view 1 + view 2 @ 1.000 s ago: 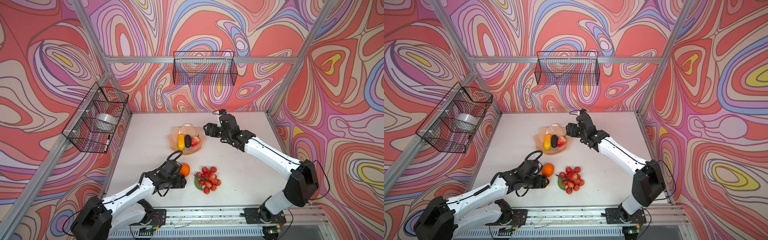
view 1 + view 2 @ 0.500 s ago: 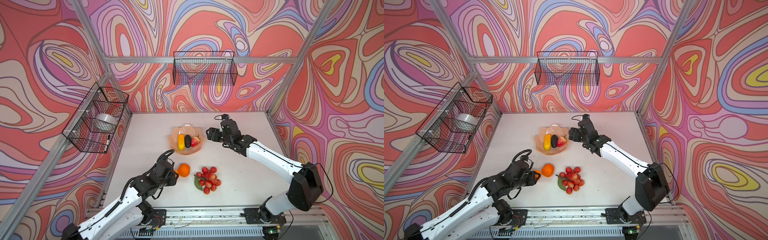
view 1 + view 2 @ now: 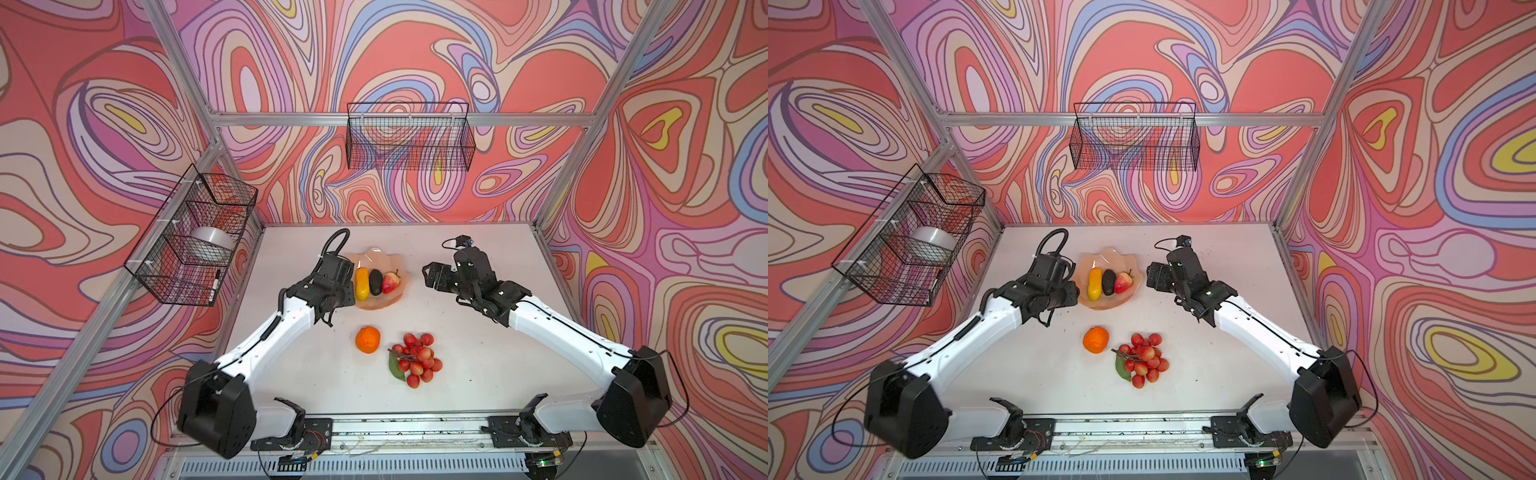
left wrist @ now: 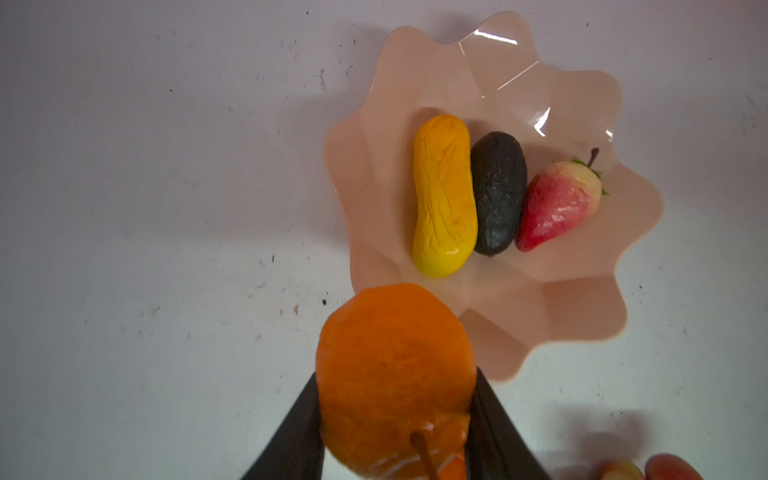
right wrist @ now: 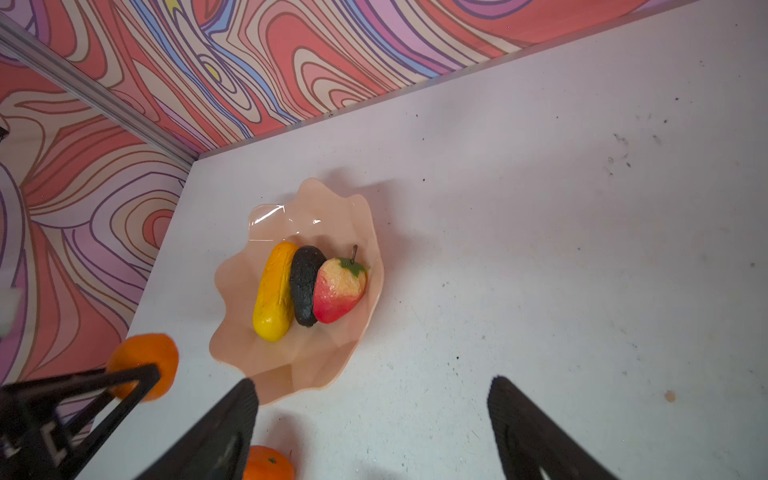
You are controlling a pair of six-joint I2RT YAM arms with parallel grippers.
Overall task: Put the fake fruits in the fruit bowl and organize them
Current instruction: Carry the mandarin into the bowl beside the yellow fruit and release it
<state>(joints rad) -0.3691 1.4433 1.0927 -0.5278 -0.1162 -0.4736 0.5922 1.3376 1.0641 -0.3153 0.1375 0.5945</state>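
Observation:
My left gripper (image 4: 395, 415) is shut on an orange (image 4: 395, 365) and holds it above the table at the near-left rim of the peach-pink fruit bowl (image 4: 582, 307). In the bowl (image 3: 376, 257) lie a yellow-orange fruit (image 3: 362, 283), a black avocado (image 3: 375, 282) and a red strawberry-like fruit (image 3: 390, 282), side by side. A second orange (image 3: 368, 339) and a red berry cluster with a leaf (image 3: 417, 359) rest on the table in front of the bowl. My right gripper (image 5: 374, 386) stands open and empty just right of the bowl (image 3: 1108, 257).
A wire basket (image 3: 195, 237) holding a white roll hangs on the left wall, and another wire basket (image 3: 409, 137) hangs on the back wall. Patterned walls and metal posts close the white table (image 3: 478, 374) on three sides.
My left gripper shut on an orange at the table's front and carried it up to the bowl's left side. My right gripper drew back a little to the right of the bowl.

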